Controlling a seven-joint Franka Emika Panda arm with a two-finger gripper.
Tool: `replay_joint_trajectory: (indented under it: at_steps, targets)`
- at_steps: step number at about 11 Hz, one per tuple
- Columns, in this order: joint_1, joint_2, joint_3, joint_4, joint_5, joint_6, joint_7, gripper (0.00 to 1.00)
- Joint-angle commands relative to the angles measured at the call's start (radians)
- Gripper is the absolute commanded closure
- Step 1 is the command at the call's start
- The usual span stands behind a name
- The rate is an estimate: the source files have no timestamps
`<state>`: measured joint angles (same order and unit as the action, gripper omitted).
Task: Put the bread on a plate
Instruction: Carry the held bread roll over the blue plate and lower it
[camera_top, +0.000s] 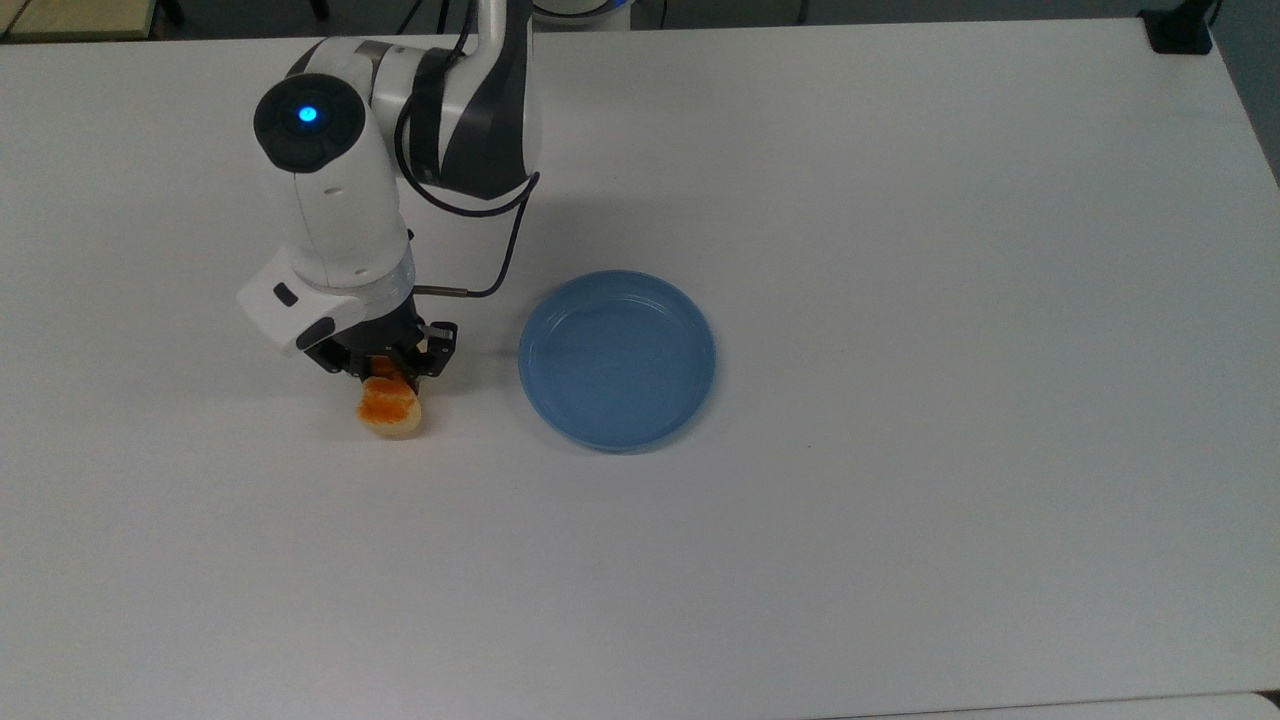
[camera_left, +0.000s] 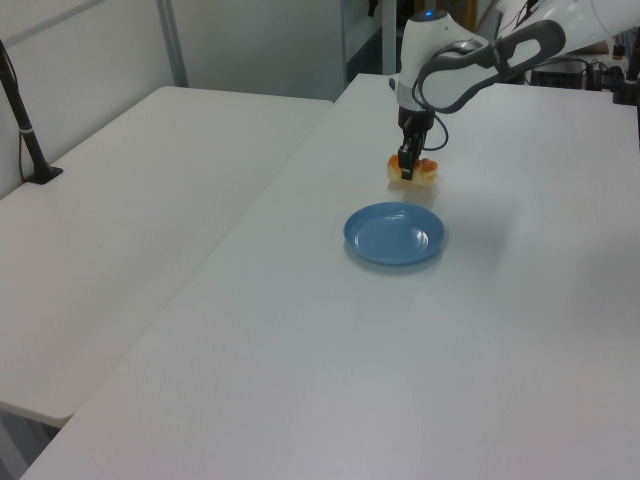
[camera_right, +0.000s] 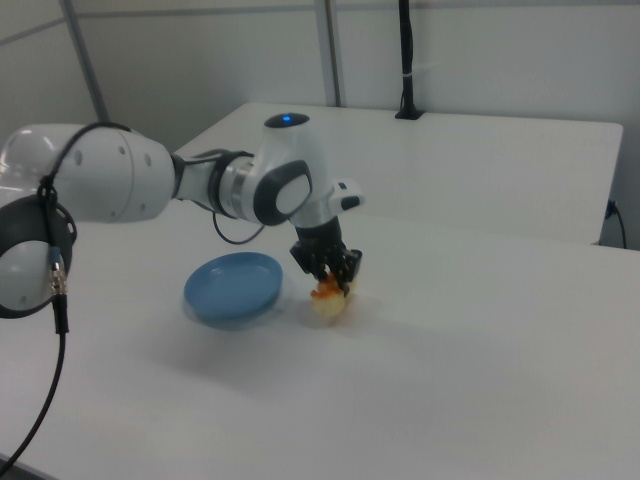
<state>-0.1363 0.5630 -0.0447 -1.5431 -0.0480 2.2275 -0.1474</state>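
Sitting left of centre in the top view, one blue plate (camera_top: 617, 360) lies flat on the white worktop (camera_top: 900, 300) with nothing in it; its floor is bare blue right out to the low rim. One loaf of bread (camera_top: 390, 408) is there too, to the top view's left of the plate and apart from it, its orange-brown top poking out from under the arm (camera_top: 335, 200). One pincer (camera_top: 385, 368) is clenched across the bread, one black finger on either side of it.

From the right view the bread (camera_right: 328, 296) looks about level, the glazed top up between the fingers and the pale side low, at or just above the worktop; I cannot tell if it touches. The plate (camera_right: 233, 288) lies just beside it there, to the right view's left. From the left view the bread (camera_left: 413, 172) sits beyond the plate (camera_left: 394, 233), with the pincer (camera_left: 407, 170) coming straight down onto it. A second white worktop (camera_left: 130, 200) stands alongside in the left view's left half, with a black post (camera_left: 20, 120) at its far edge.
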Motion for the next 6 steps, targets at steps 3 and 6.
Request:
replay_joint_trajectory:
  at_steps: [3,6]
  targets:
    - [0.182,-0.132,0.0,-0.052,0.017,-0.176,0.208,0.56]
    - [0.26,-0.092,0.002,-0.058,0.017,-0.157,0.376,0.56]
